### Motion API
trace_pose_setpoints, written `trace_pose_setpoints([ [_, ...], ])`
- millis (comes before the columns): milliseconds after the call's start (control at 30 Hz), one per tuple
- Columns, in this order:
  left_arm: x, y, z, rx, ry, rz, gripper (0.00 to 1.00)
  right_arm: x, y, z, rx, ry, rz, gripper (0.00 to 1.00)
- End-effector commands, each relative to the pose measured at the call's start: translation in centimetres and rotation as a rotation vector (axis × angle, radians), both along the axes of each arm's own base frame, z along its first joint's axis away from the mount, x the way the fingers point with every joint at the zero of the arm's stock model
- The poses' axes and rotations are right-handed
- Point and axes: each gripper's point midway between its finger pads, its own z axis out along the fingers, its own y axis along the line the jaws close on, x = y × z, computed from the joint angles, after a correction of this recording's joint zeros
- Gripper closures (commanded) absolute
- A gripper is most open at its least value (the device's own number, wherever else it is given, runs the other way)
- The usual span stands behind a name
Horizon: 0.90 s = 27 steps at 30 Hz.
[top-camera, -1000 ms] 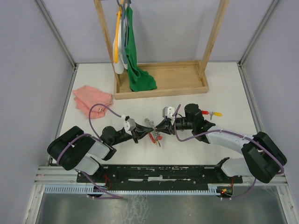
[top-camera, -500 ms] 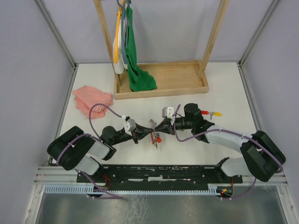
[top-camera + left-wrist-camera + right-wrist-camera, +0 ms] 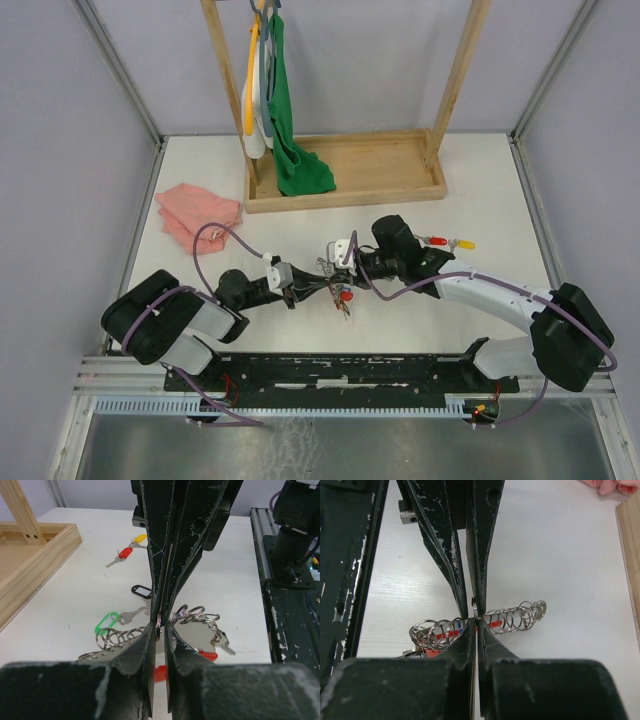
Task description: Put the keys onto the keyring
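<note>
In the top view, the left gripper [image 3: 312, 289] and the right gripper [image 3: 332, 276] are meeting tip to tip in the lower middle of the frame, just over the keyring [image 3: 342, 297]. A red-tagged key [image 3: 437, 241] and a yellow-tagged key [image 3: 463, 243] are lying well apart from it at the middle right. In the left wrist view, both pairs of jaws are standing narrow and are pinching the same thin wire of the keyring at the centre of the frame, one pair from below and one from above. The small rings [image 3: 116, 637] of the bunch are hanging in the air on both sides of the pinch, a green-tagged key [image 3: 107, 622] is lying just beside them at the left, and a black tag [image 3: 141, 591] is lying a little higher. In the right wrist view, the same narrow pinch is showing at the centre, with the rings spreading like a coil toward the right. The danger, I think, is coming from two grips sitting so close on one thin wire. If the arms are pulling or twisting unequally, the wire may slip out of one pair, or the fingertips may press against each other, and the bunch may fall and drag the green-tagged key away. Also neither gripper is holding a loose key, so any opening made in the ring may close before a key is reaching it.
</note>
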Motion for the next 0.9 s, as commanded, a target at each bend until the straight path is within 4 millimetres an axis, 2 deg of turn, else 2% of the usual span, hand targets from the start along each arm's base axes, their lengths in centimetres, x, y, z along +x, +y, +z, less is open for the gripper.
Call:
trace_pose_setpoints([
  [0, 0.1, -0.6, 3.3, -0.033, -0.227, -0.029, 0.78, 1.1, 0.0, 1.5, -0.125, -0.125, -0.018, 0.99],
  [167, 0.5, -0.4, 2.1, 0.041, -0.219, -0.013, 0.75, 0.9, -0.5, 1.5, -0.238, -0.142, -0.013, 0.99],
  [467, 0.6, -0.6, 1.2, 0.059, -0.197, -0.014, 0.82, 0.6, -0.1, 2.4, -0.331, -0.215, 0.009, 0.99],
  [600, 0.9, -0.6, 1.3, 0.065, -0.204, -0.001, 0.80, 0.4, 0.1, 2.5, -0.357, -0.235, 0.020, 0.99],
  [767, 1.0, -0.7, 1.3, 0.063, -0.206, 0.005, 0.88, 0.0, 0.6, 2.7, -0.365, -0.240, 0.034, 0.99],
  [867, 1.0, -0.7, 1.6, 0.045, -0.206, 0.006, 0.89, -0.2, 0.9, 2.9, -0.355, -0.242, 0.037, 0.99],
])
